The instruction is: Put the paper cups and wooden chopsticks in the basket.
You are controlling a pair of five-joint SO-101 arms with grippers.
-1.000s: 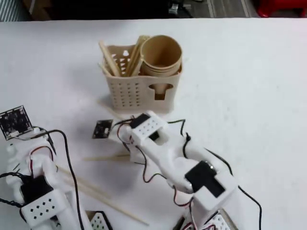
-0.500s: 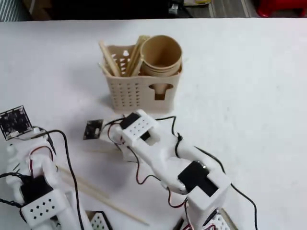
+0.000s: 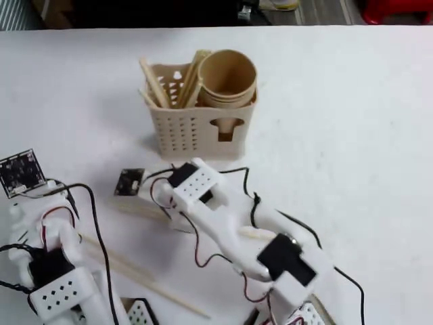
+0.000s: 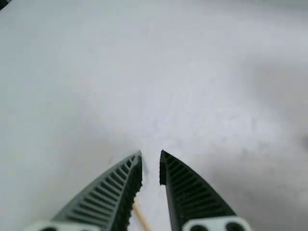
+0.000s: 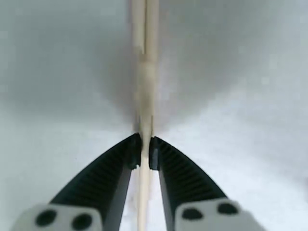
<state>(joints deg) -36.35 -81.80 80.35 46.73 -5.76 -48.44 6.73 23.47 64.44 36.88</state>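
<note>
The right arm (image 3: 203, 196) had shifted toward the bench's (image 3: 352, 135) left edge. Its jaws now gripped the wooden chopsticks (image 5: 146, 72) lying between the basket (image 3: 196, 132) and the near edge, ready for lifting. Left jaws stood slightly apart, empty.

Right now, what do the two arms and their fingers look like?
Both arms are white shells with black motor blocks, perforated plates and loose red and black cables: the left arm and the right arm. Each carries a small black circuit board near the wrist. The left fingers are dark grey, the right fingers black; all pointed and ribbed.
</note>
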